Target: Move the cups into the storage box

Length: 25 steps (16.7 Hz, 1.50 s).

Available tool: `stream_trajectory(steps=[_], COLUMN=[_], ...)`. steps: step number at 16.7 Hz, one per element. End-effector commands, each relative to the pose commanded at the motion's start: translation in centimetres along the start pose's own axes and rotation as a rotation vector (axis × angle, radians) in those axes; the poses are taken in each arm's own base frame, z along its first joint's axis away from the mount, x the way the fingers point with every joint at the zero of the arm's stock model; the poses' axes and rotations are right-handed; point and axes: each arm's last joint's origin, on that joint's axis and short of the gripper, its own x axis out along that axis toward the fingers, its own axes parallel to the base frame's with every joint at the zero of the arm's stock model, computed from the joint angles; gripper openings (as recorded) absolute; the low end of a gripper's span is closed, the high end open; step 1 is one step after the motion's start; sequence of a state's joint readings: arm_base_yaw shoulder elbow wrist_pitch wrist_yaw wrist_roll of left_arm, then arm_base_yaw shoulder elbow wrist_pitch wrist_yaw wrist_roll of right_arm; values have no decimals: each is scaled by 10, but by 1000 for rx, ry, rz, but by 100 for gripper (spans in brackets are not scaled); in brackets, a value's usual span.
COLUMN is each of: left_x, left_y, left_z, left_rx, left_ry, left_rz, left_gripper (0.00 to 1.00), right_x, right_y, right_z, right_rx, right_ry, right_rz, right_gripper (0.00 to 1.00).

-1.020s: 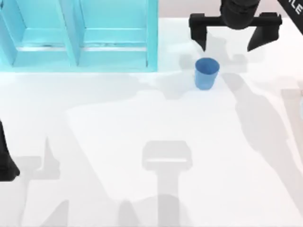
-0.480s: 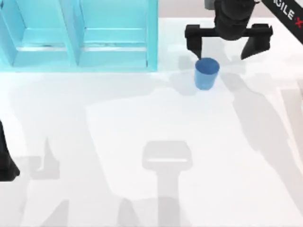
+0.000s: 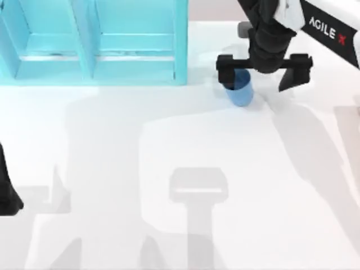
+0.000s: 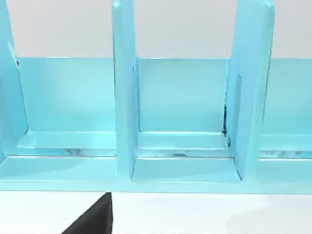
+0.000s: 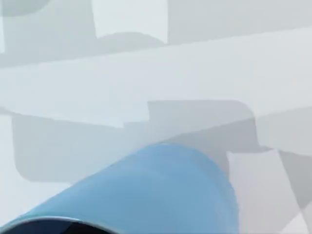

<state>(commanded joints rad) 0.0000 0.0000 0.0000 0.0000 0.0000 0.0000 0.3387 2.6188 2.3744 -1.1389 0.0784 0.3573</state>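
the top view looked down at a slant; the left wrist view faced the storage box [image 4: 185, 122] close; the right wrist view hugged the cup [image 5: 161, 190], shared with overhead.

The storage box [image 3: 180, 42] wall stands just left of the cup [image 3: 241, 94]. The open right gripper [image 3: 263, 70] hangs over the cup. The table [image 3: 169, 140] in front is free.
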Motion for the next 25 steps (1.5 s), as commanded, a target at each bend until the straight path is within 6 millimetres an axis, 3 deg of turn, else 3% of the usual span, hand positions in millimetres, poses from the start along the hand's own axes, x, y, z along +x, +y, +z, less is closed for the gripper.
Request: stream_trajectory(steps=[3, 16, 25], left_x=[0, 0, 0], left_y=[0, 0, 0], left_z=[0, 0, 0], left_rx=[0, 0, 0], left_ry=[0, 0, 0], left_rz=[0, 0, 0], left_gripper=[100, 100, 100], right_x=[0, 0, -1], right_y=[0, 0, 2], right_z=[0, 0, -1], right_rx=[0, 0, -2], right_ry=[0, 0, 0], right_rz=[0, 0, 2], right_gripper=[100, 2, 0])
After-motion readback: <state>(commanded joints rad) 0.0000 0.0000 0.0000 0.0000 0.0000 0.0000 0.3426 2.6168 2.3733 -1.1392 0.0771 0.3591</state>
